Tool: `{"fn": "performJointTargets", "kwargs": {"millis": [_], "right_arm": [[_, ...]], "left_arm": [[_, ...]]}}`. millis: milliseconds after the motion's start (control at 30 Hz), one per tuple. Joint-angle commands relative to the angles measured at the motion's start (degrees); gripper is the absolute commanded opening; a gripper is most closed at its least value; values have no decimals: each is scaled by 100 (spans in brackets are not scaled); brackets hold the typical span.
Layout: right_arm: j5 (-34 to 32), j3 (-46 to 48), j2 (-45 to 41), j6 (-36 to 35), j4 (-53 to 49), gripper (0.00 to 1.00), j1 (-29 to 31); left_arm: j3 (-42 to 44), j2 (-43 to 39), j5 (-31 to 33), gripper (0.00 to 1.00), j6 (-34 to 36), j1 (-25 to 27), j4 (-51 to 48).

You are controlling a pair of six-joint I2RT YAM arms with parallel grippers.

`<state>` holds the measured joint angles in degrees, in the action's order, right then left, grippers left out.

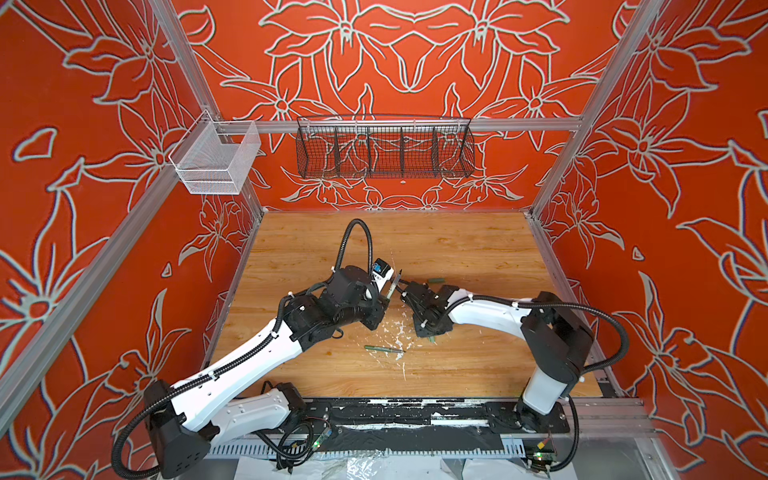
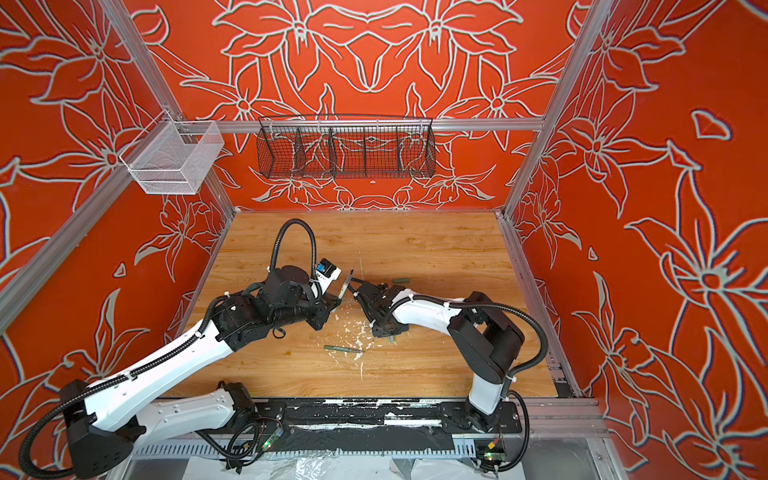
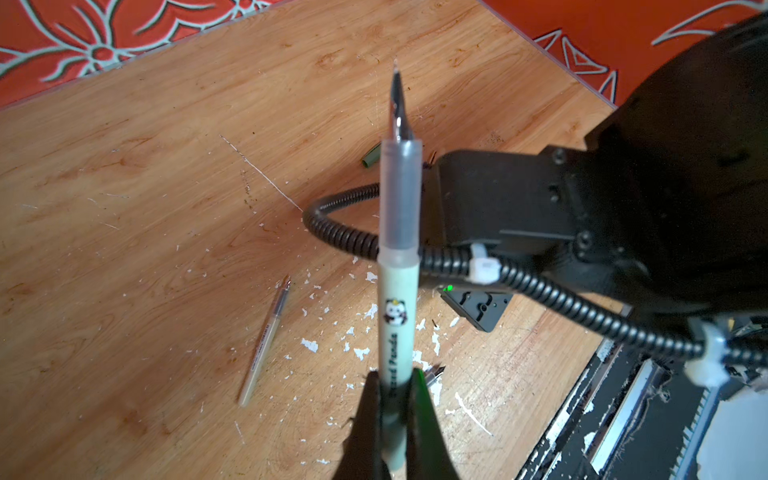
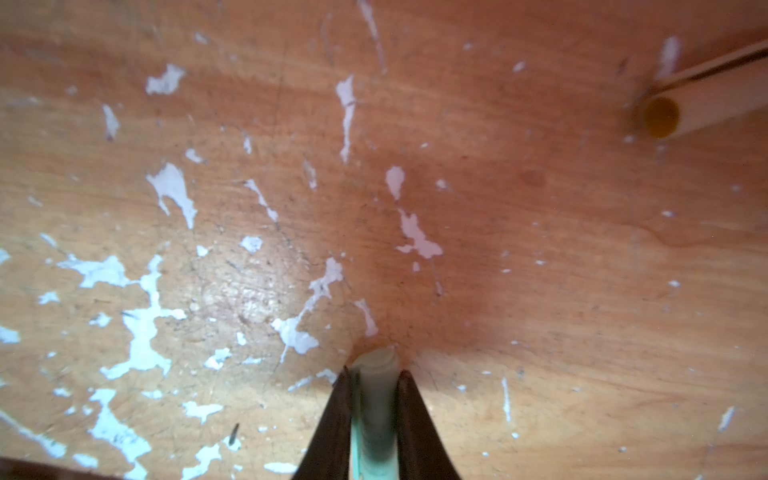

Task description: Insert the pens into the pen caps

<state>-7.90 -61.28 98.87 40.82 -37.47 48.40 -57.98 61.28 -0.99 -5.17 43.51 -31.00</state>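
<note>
Quick rundown: the pale green pen (image 3: 398,291) is gripped low on its barrel by the left hand (image 3: 397,388), with the fingers (image 3: 365,415) pressed in on both sides. It's held up off the table (image 1: 457,249) with the greyish tip pointed away from the hand. A little panda print (image 3: 395,311) can be made out on the barrel. In both top views that pen is seen tilted, tip toward the back wall, just beside the right arm's wrist.

The right hand (image 4: 374,376) is pointed down at the table and closed onto the light green cap (image 4: 376,365). The cap is pinched between the two fingers with its end right at the wood, though actual contact can't be told for sure. The tan cap (image 4: 702,106) is lying nearby, its open end turned toward the wrist camera.

The dark green pen (image 1: 384,349) is lying flat among the white paint flecks (image 1: 400,332), toward the front of the table and near the right hand. The tan pen (image 3: 264,343) is lying flat too, apart from the rest. The dark green cap (image 1: 436,281) is found further back, just behind the right arm.
</note>
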Motion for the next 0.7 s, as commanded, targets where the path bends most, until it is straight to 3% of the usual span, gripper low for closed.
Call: {"fn": "performJointTargets", "kwargs": {"millis": [0,167,467,667], "right_arm": [[54,229,-469,108,349,15,-174],[175,503,-1278,91,817,16,-518],[-62,1393,-3733,376,2158,15,-1195],[244,1569,-4269,775,2762,15,-1404]], "left_arm": [[38,42,-135,0,-102,-15,-52],[152,227,-493,0,-182,-9,23],[601,575,-1478,0,-620,73,879],[476,942,-1492,0,-718,312,1340]]}}
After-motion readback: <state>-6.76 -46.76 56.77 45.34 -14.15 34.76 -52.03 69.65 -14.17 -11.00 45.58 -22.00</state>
